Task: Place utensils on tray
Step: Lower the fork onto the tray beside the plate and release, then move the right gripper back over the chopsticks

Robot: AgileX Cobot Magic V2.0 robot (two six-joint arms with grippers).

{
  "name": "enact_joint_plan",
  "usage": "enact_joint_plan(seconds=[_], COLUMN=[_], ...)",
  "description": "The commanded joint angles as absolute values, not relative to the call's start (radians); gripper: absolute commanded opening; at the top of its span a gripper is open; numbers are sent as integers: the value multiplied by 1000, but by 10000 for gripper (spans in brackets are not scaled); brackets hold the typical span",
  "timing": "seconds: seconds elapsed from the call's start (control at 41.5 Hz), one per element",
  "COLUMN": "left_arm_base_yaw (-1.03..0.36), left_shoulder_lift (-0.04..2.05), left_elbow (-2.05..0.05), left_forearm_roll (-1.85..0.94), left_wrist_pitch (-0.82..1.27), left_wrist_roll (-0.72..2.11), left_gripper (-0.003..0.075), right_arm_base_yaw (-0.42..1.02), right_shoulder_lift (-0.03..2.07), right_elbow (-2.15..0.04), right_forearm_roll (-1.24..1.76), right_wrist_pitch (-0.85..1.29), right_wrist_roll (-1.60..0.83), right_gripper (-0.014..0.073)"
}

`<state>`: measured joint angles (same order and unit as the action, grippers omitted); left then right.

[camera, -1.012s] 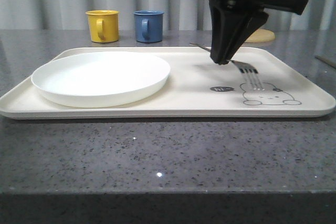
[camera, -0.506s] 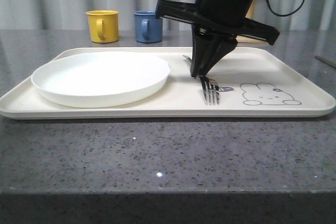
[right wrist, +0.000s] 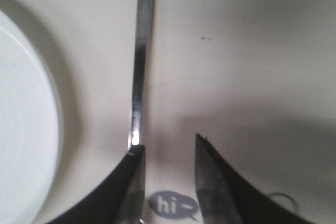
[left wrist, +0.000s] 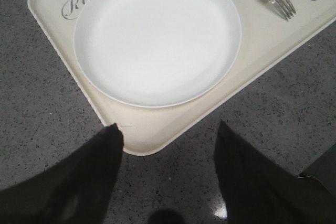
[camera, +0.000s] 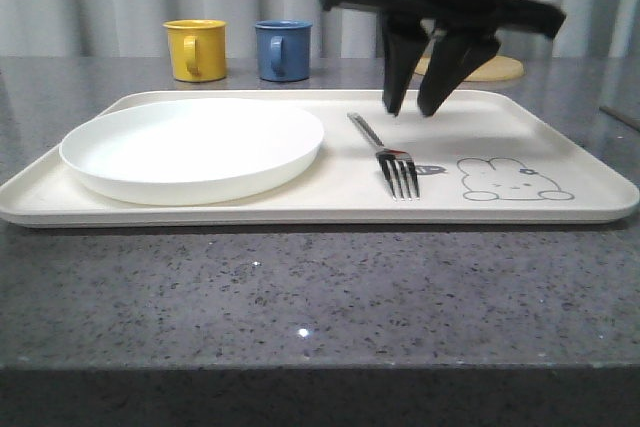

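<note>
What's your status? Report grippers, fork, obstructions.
Right gripper open, above fork handle. Left gripper open, empty, at tray corner. Fork flat on tray, between plate and rabbit drawing. Nothing blocking.

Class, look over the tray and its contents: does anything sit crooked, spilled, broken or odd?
Only a small thing stands out. The fork lies flat on the tray beside the white plate, but at a slant, its tines over the printed "hi" bubble. Nothing looks spilled or damaged. The right pincer is open above its handle.
</note>
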<state>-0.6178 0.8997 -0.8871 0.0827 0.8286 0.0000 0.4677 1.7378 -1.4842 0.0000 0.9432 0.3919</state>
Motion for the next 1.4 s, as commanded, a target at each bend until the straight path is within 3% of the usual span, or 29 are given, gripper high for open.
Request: enact_joint_plan(seconds=[0.0,0.265,0.602,0.915,1.373], left_arm_base_yaw=[-625,-625,-625,-625,-625], left_shoulder_lift=[891,891,891,891,891], left_elbow=[-916,-916,-916,-916,-916], left_forearm_roll=[86,86,86,86,86], left_wrist_pitch=[763,763,763,763,763], left_wrist_roll=[-8,-8,-8,-8,-8], left_gripper=[386,386,386,386,386], right_arm_base_yaw=[466,441,269,140,-38], right_shoulder_lift=[1613,1437,1318,1338,1545], right_elbow=[-1517,-1488,-1339,-1257,-1261], right_forearm_roll=[-116,-256,-254,-198,-18], right_wrist_pitch=[982,1098,1116,1057,1034], right_wrist_roll=[345,284,273,233,28], right_gripper=[272,272,265,265,265])
